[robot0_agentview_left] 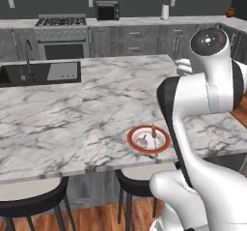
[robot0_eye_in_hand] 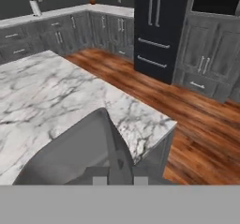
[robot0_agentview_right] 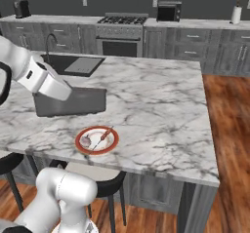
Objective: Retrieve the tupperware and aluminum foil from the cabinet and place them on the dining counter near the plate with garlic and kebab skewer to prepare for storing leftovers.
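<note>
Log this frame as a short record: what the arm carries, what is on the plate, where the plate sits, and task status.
held item: grey box-shaped container, apparently the tupperware, in the gripper, above the counter; whether it touches the marble cannot be told
plate: red-rimmed, near the counter's front edge
on plate: garlic and kebab skewer
counter: marble dining counter with black stools below
aluminum foil: not located
status: container close to the plate, not yet released
</note>
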